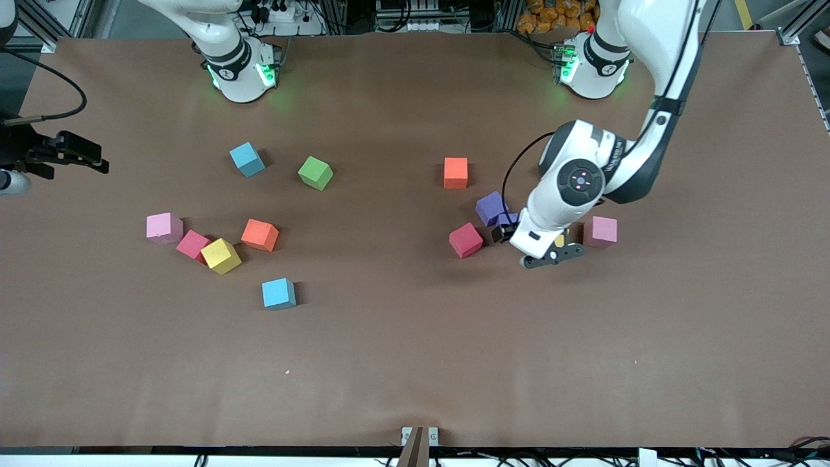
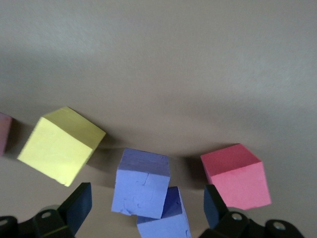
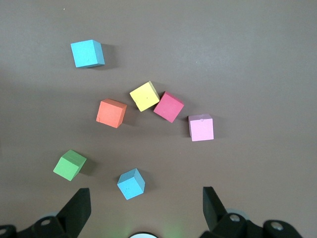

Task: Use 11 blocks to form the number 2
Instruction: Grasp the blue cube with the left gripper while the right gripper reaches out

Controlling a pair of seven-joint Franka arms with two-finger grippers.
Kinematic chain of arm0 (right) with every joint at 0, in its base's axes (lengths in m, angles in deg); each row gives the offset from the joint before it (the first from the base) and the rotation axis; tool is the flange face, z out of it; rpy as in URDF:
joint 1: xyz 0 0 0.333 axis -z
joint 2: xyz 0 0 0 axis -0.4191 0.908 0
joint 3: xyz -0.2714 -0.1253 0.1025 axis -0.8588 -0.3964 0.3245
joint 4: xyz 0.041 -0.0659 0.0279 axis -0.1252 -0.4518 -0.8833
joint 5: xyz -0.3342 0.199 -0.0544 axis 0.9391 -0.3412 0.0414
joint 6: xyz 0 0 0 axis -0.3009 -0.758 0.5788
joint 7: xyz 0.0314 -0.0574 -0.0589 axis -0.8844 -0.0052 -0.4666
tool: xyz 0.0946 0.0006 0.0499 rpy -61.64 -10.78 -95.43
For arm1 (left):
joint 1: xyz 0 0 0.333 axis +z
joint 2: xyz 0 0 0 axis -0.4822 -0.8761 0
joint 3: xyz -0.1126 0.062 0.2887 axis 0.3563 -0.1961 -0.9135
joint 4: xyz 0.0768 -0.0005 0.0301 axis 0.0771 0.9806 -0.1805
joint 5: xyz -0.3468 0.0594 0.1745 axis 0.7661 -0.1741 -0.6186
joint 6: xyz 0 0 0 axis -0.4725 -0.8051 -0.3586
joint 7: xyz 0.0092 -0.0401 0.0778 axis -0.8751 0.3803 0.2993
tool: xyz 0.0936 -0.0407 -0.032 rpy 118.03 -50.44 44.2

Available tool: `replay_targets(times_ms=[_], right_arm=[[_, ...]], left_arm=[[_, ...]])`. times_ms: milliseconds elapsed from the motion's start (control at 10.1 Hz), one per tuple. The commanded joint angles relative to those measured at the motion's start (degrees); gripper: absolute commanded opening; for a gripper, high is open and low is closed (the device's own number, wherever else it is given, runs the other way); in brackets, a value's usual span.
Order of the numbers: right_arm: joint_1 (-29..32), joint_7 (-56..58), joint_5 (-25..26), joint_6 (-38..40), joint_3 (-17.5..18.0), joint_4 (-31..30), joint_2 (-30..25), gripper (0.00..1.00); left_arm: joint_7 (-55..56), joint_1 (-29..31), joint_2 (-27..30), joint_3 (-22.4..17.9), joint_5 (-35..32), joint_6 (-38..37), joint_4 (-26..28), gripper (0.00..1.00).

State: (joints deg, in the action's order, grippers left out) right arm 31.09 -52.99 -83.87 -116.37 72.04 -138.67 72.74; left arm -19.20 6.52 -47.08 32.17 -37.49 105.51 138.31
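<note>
The brown table (image 1: 415, 363) carries small matte foam cubes in two loose groups.

Toward the right arm's end lie a sky-blue cube (image 1: 247, 159), a green cube (image 1: 315, 172), a light pink cube (image 1: 163, 227), a red cube (image 1: 192, 246) touching a yellow cube (image 1: 220, 255), an orange cube (image 1: 260, 234), and a second sky-blue cube (image 1: 279, 293) nearest the front camera.

Toward the left arm's end lie an orange cube (image 1: 456, 172), a red cube (image 1: 465, 240), two purple cubes (image 2: 142, 183) touching each other, a yellow cube (image 2: 60, 145) and a light pink cube (image 1: 602, 231).

The left gripper (image 2: 143, 208) hangs low over the purple cubes, fingers apart, holding nothing.

The right gripper (image 3: 143, 208) hangs high over its group, fingers apart, empty.
</note>
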Motion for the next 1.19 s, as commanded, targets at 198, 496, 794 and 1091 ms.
replay_targets(times_ms=[198, 496, 794, 1091], right_arm=[[-2.9, -1.1, -0.4, -2.7, 0.0, -0.2, 0.3, 1.0], [-3.2, -1.0, -0.4, -5.3, 0.0, -0.2, 4.7, 1.0], [-4.6, -1.0, -0.3, -12.0, 0.0, -4.8, 5.2, 1.0], [-7.4, -1.1, -0.4, -20.6, 0.0, -12.3, 6.8, 1.0]], left_arm=[[1.5, -1.2, -1.7, -0.5, -3.7, 1.8, 3.4, 1.0], [1.5, -1.6, -3.0, -0.5, -3.8, 2.7, 3.5, 1.0], [1.6, -2.1, -4.2, -0.5, -3.8, 4.1, 3.4, 1.0], [1.6, -2.7, -5.8, -0.5, -3.8, 4.7, 3.3, 1.0]])
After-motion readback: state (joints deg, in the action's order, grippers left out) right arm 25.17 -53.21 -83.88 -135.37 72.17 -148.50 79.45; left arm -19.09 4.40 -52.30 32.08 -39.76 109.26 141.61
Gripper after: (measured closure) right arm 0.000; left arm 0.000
